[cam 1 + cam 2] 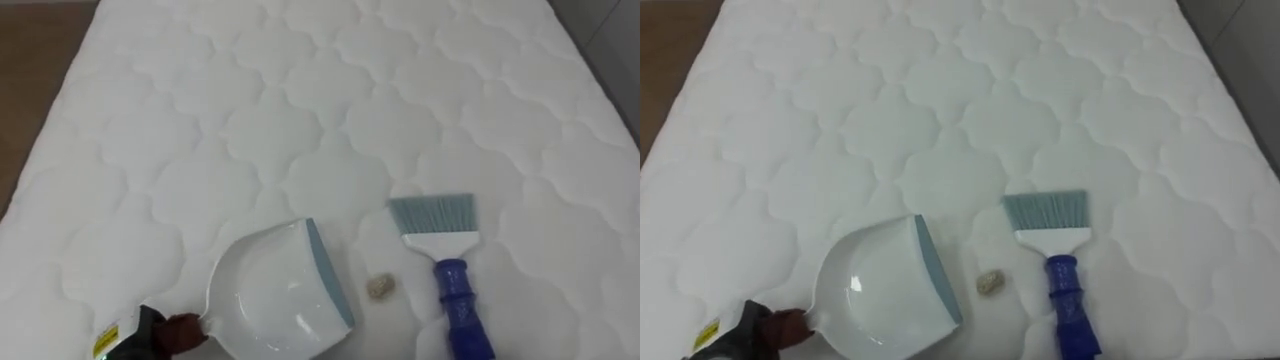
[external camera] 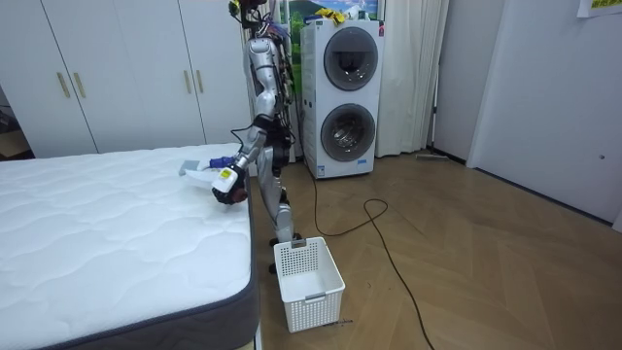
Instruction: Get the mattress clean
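A white dustpan with a grey-blue lip rests on the white quilted mattress, near its front edge. My left hand is curled round the pan's handle at the lower left. A small beige crumb lies on the mattress just right of the pan's lip. To the crumb's right is a brush with grey-blue bristles pointing away from me. Its blue handle runs off the lower edge. In the room view I stand at the bed's side with the left hand over the mattress.
A white slatted basket stands on the wooden floor by the bed's corner, beside my feet. Stacked washing machines and white wardrobes line the wall behind. Brown floor shows past the mattress's left edge.
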